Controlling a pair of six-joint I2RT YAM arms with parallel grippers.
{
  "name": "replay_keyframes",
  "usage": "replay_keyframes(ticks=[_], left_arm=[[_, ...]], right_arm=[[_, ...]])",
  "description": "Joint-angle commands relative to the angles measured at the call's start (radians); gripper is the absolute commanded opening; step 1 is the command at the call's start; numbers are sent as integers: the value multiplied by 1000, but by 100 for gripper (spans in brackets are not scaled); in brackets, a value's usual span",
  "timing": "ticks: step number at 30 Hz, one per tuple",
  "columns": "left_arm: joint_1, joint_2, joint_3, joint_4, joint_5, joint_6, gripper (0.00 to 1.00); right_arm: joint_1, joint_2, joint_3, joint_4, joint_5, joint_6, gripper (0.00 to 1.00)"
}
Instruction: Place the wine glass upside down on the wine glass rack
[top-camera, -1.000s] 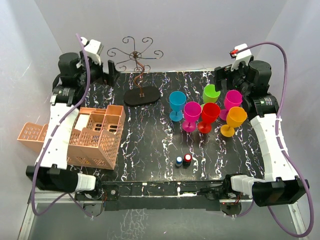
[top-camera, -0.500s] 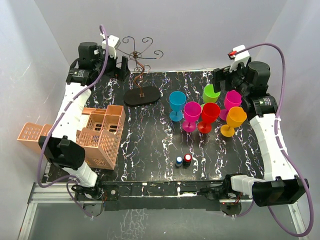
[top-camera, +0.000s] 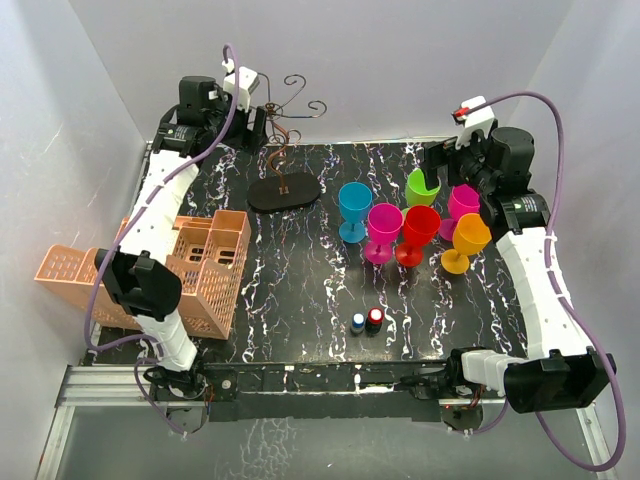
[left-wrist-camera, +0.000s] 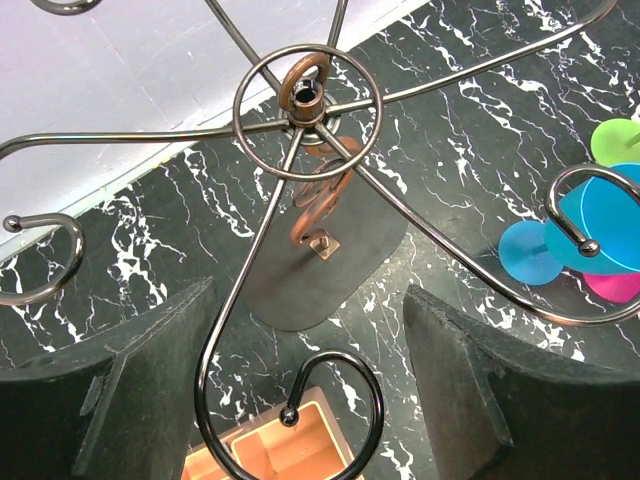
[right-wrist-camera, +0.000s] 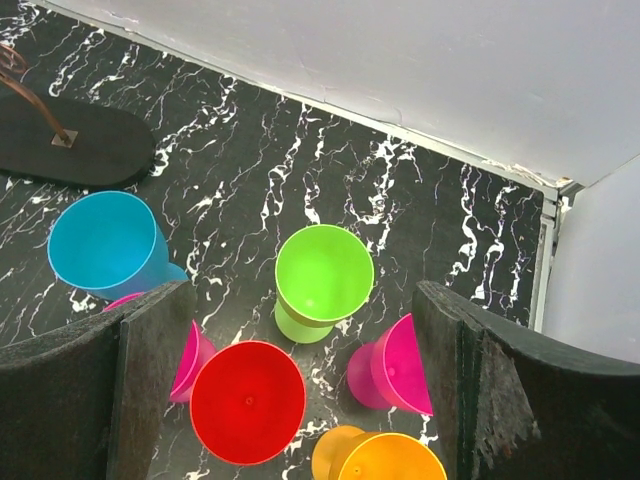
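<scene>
Left claw (left-wrist-camera: 308, 292): fingers apart, gripping nothing; it hangs over the thin dark-brown wire wine glass rack (left-wrist-camera: 305, 98); the rack's ring hub lies ahead of the claw, centred between the fingers; one curled scroll arm loops in the gap between them, and contact cannot be judged. The wavy stem and flat black oval base sit under the hub on the black, white-veined tabletop (top-camera: 300, 290). The corner of an orange plastic lattice crate (left-wrist-camera: 265, 445) shows below the claw, nearest its wrist.

Right claw (right-wrist-camera: 300, 290): fingers apart, gripping nothing; it hangs above a cluster of six plastic wine glasses, all standing mouth-up on the tabletop and none on the rack. The green wine glass (right-wrist-camera: 322, 275) stands directly beneath the gap between the fingers. The blue wine glass (right-wrist-camera: 100, 245) is off to the left finger's side, the red wine glass (right-wrist-camera: 247, 400) below and nearer the wrist, the pink wine glass (right-wrist-camera: 395, 365) by the right finger, and the orange wine glass (right-wrist-camera: 385, 460) nearest the wrist. The magenta wine glass (right-wrist-camera: 195, 350) is partly hidden by the left finger. The rack stands well apart from this claw, off to its left.
</scene>
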Motion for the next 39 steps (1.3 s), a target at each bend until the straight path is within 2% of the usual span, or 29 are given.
replay_keyframes(ticks=[1, 5, 15, 25, 39], left_arm=[[-12, -16, 47, -13, -32, 20, 70], [-21, -13, 65, -14, -43, 26, 62], [-44, -7, 107, -29, 25, -27, 32], [-94, -38, 82, -30, 49, -80, 25], [-120, -200, -99, 4, 38, -157, 19]], right_arm=[[3, -20, -10, 67, -10, 4, 99], [1, -16, -16, 71, -24, 7, 98], [3, -16, -17, 68, -28, 7, 98], [2, 0, -9, 65, -41, 7, 98], [3, -2, 7, 49, -60, -3, 98]])
